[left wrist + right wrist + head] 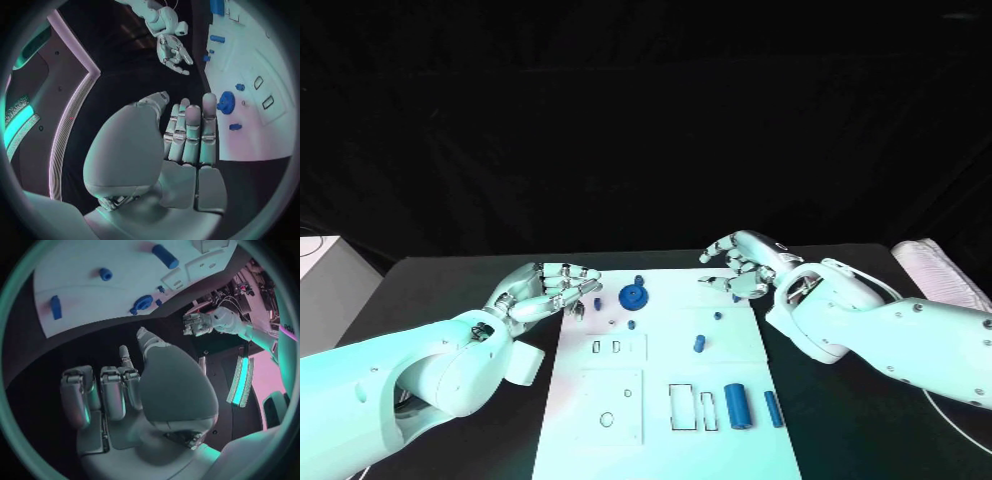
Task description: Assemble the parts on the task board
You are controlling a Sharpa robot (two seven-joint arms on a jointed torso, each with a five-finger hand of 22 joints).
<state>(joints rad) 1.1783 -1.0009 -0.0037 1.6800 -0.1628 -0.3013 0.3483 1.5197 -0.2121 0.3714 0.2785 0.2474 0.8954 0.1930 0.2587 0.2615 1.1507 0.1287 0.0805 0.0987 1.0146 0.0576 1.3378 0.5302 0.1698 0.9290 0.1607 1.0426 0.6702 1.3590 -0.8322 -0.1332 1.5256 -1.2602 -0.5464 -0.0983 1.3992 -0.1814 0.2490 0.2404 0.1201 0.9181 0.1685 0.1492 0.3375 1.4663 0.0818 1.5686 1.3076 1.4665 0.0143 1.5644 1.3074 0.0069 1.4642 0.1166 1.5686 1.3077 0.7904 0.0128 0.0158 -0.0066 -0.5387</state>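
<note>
The white task board [661,385] lies in the middle of the table. A blue gear [635,296] stands near its far edge, with small blue pegs [700,343] around it and a blue cylinder [736,404] and a thin bar [773,408] near the front right. My left hand [548,288] hovers at the board's far left corner, fingers straight and side by side [190,132], holding nothing. My right hand [744,262] hangs over the far right corner with loosely bent fingers [112,392], also holding nothing. The gear [226,102] lies just ahead of the left fingertips.
The board has rectangular slots [682,407] and round holes [607,419] toward the front. A white box [322,275] stands off the table's left side. A pale padded object [935,265] lies at the far right edge. Black table surface [459,275] surrounds the board.
</note>
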